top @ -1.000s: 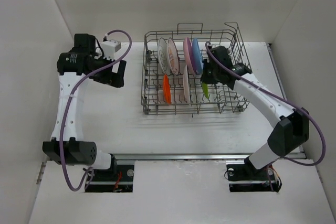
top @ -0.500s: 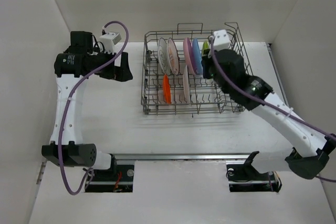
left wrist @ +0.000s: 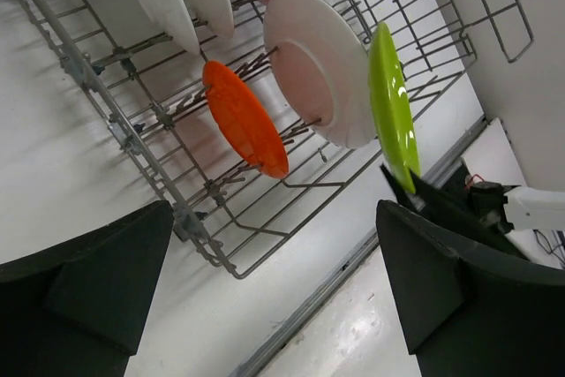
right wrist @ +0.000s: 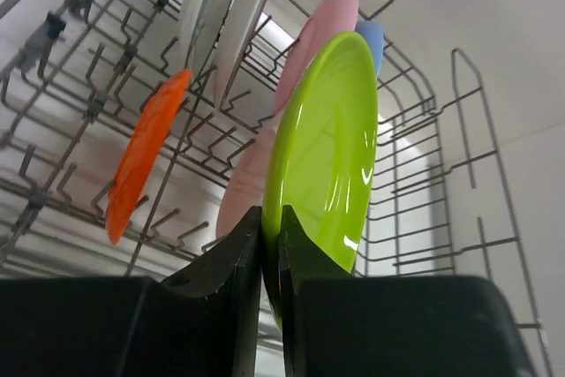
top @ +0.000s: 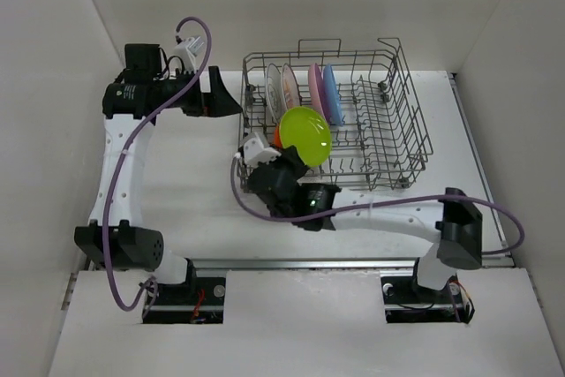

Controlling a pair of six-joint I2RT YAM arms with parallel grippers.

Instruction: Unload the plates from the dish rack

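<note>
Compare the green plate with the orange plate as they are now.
The green plate is lime; the orange plate is orange. The green plate is pinched at its rim by the right gripper; the orange plate stands untouched between the tines of the dish rack. Both are round and plain-coloured.

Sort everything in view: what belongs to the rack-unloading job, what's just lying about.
Job: dish rack, lime green plate in the right gripper, orange plate, pink plate, blue plate, white plates.
Not the job: purple cables, table.
</note>
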